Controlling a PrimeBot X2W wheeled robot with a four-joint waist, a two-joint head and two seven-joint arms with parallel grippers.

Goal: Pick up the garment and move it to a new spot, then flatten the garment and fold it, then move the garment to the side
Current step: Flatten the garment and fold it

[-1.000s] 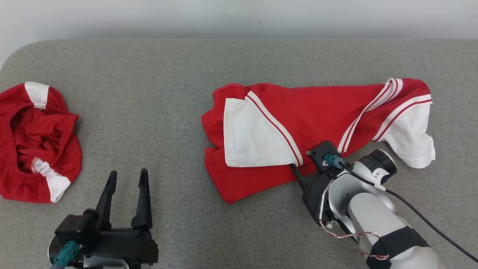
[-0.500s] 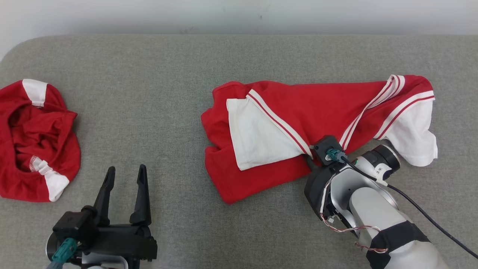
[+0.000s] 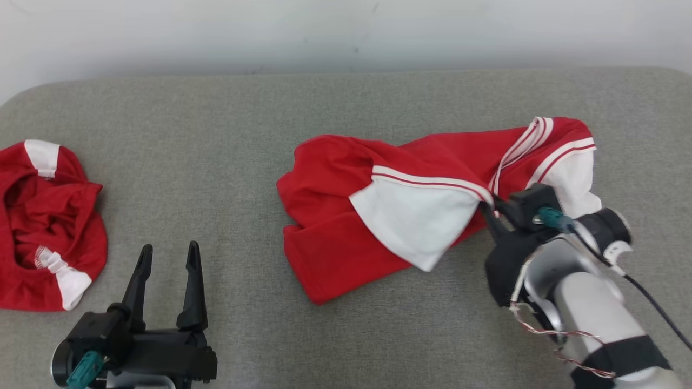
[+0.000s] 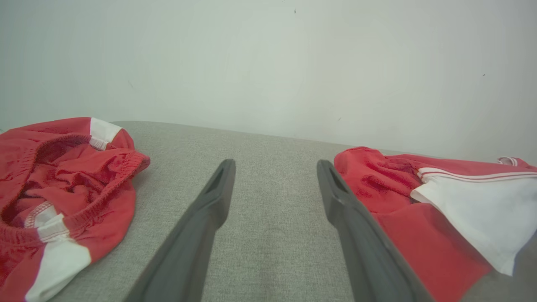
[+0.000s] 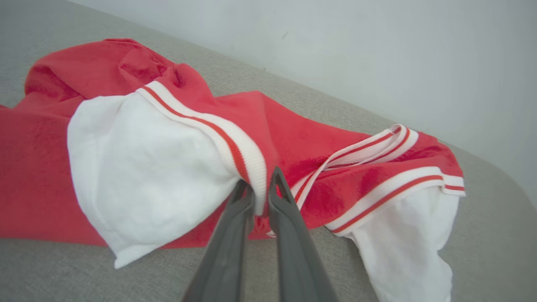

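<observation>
Pinching striped trim (image 5: 247,161) of crumpled red-white garment (image 3: 335,254): right hand (image 5: 261,188) | left hand (image 3: 168,248) spread wide

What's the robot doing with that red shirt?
Its right gripper is pinched shut on the striped band of the red and white shirt, beside a white sleeve. Most of the shirt lies crumpled on the grey surface. The left gripper rests open and empty, near another red garment.

2 red/white garments: ctr garment (image 3: 335,254), left garment (image 3: 48,227). 2 tools: left tool (image 3: 169,247), right tool (image 5: 258,186). 1 grey surface (image 3: 216,135).
</observation>
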